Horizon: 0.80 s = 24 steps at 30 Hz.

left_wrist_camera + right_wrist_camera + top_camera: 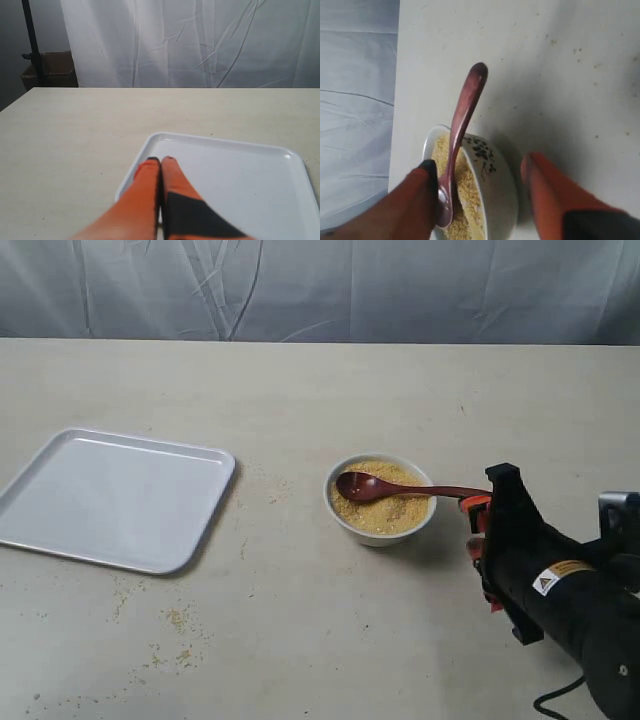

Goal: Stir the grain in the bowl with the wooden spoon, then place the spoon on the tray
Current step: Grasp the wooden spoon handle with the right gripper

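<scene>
The white bowl (381, 523) holds yellow grain (390, 512). The wooden spoon (372, 485) lies with its head in the grain, and its handle leans over the rim towards my right gripper (477, 530). In the right wrist view that gripper (479, 162) is open, with the bowl (495, 185), the grain (462, 195) and the spoon (462, 115) between its orange fingers (545, 195). One finger is close beside the spoon's handle; I cannot tell if they touch. My left gripper (161, 160) is shut on nothing high above the table, short of the white tray (240, 175). The tray (115, 498) lies at the left.
Spilled grains (178, 618) dot the table in front of the tray, and a few more (275, 490) lie between tray and bowl. A pale curtain (320, 285) hangs behind the table's far edge. The black right arm (570, 600) fills the near right corner.
</scene>
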Motion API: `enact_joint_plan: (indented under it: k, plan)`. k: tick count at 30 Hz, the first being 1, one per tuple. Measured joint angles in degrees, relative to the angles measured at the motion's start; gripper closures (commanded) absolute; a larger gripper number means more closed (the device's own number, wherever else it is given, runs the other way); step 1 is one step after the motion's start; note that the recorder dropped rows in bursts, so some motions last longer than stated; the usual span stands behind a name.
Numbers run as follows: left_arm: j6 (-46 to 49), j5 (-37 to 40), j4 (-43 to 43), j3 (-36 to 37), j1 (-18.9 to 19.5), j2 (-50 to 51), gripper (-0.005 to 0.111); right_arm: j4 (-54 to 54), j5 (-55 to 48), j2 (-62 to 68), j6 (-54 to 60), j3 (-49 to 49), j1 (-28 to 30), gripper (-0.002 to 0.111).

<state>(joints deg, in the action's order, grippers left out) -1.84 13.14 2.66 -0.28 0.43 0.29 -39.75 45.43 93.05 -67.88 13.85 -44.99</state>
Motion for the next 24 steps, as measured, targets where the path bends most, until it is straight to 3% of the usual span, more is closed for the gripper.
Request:
enact_joint_plan:
  k: [14, 23, 24]
  plan:
    - [0.00, 0.00, 0.00, 0.00, 0.00, 0.00, 0.106, -1.22, 8.64, 12.84, 0.00, 7.12, 0.21, 0.055]
    - [0.00, 0.00, 0.00, 0.00, 0.00, 0.00, 0.106, 0.88, 10.30, 16.83, -1.08, 9.89, 3.78, 0.055]
    - [0.00, 0.00, 0.00, 0.00, 0.00, 0.00, 0.106, 1.15, 10.62, 16.98, -1.62, 10.02, 3.89, 0.061]
